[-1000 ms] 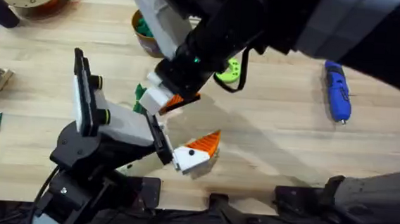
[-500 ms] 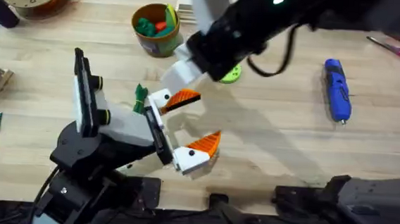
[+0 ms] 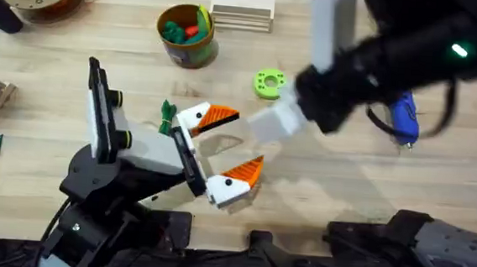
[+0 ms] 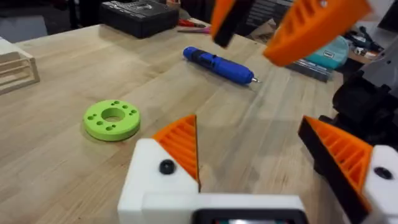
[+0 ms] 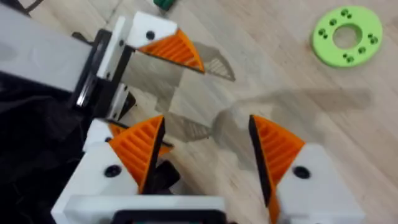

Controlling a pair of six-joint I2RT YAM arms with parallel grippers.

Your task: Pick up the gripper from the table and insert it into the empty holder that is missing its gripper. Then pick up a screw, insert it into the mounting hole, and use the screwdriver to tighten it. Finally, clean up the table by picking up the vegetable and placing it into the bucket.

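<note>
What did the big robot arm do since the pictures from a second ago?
The right arm's tool pulled away rightward from the left arm's tool, fingers open and empty. The small orange ribbed wedge stayed in its white finger block. The blue pen-shaped screwdriver didn't move.

Orange ribbed gripper (image 3: 218,115), triangular wedge, seated in the white angular holder (image 3: 192,117), ridged face turned toward the second orange wedge (image 3: 248,171) in its white block (image 3: 224,188) just below; clear gap between the two. Blue pen-shaped screwdriver (image 3: 405,117) lies flat on the tabletop well right of the holder, partly hidden by the dark arm above; black band and thin metal tip visible in the left wrist view. Small dark green leafy vegetable (image 3: 167,114) lies just left of the holder, not touching it. Bucket (image 3: 186,36), round olive-gold can, upright beyond the holder, green and red-orange items inside.
</note>
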